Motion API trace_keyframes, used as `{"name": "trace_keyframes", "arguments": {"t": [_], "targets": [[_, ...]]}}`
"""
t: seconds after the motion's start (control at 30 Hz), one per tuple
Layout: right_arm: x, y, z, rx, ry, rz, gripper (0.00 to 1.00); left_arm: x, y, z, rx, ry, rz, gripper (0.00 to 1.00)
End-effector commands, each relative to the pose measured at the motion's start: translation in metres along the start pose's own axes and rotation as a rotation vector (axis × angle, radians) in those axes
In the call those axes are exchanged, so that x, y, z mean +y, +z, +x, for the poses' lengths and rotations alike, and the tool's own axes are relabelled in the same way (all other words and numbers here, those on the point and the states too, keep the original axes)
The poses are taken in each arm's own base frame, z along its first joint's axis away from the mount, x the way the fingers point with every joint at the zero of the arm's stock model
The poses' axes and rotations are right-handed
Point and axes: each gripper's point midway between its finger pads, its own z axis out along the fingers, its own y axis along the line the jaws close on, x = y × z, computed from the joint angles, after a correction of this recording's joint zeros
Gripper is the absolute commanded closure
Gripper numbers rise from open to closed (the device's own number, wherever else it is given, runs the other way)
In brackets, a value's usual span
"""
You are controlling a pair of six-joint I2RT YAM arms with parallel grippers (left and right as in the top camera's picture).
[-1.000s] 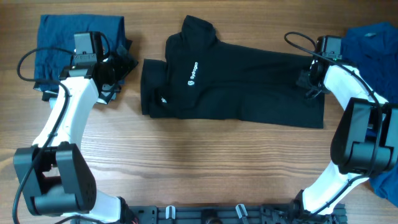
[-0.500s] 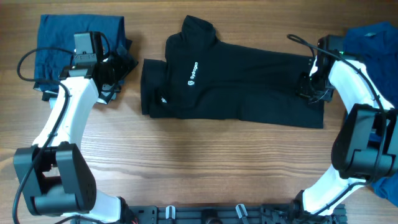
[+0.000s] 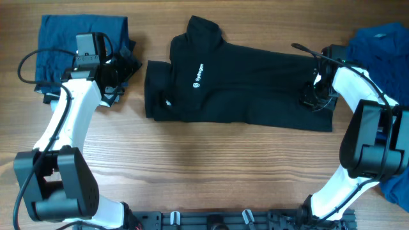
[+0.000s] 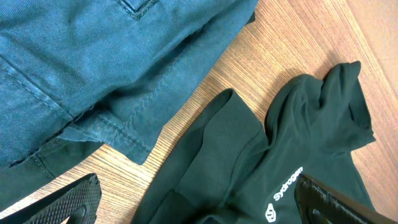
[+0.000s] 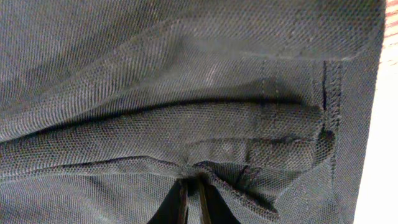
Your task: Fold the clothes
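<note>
Black short-sleeved collared shirt [image 3: 236, 89] of soft knit spread mid-table, hem rightward. Right gripper [image 3: 317, 96] pinched shut on hem fabric; left gripper [image 3: 118, 73] gaping wide, empty, beside folded blue garment [image 3: 57, 45]. Best to lift low, carry leftward, align edges squarely. Bare wooden table [image 3: 211, 166] in front; crumpled blue cloth [image 3: 383, 51] crowding right edge.

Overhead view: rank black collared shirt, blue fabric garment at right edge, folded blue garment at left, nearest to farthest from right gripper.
1. Black collared shirt: centre; right gripper pinches its hem.
2. Right-edge blue garment: just beyond.
3. Folded blue garment: far left.
</note>
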Motion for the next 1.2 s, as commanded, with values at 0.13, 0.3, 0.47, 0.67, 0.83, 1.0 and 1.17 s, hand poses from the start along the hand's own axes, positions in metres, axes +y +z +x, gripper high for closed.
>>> {"name": "trace_keyframes", "arguments": {"t": [0.13, 0.3, 0.47, 0.67, 0.83, 1.0, 1.17], "targets": [[-0.008, 0.009, -0.017, -0.058, 0.01, 0.034, 0.94, -0.001, 0.001, 0.003, 0.011, 0.002, 0.007, 0.0], [-0.004, 0.007, -0.039, -0.145, 0.015, 0.016, 0.92, -0.001, 0.001, 0.003, 0.011, 0.002, 0.007, 0.0], [0.003, 0.0, -0.071, -0.278, 0.022, -0.013, 0.89, -0.001, 0.001, 0.003, 0.011, 0.002, 0.007, 0.0], [0.012, -0.09, -0.124, -0.478, -0.02, -0.05, 0.87, -0.001, 0.001, 0.003, 0.011, 0.002, 0.007, 0.0], [0.014, -0.091, -0.134, -0.492, -0.07, -0.04, 0.92, -0.001, 0.001, 0.003, 0.011, 0.002, 0.007, 0.0], [0.015, -0.03, -0.128, -0.38, -0.076, -0.021, 0.96, -0.001, 0.001, 0.003, 0.011, 0.002, 0.007, 0.0], [0.015, 0.008, -0.127, -0.334, -0.079, -0.009, 0.96, -0.001, 0.001, 0.003, 0.011, 0.002, 0.007, 0.0]]}}
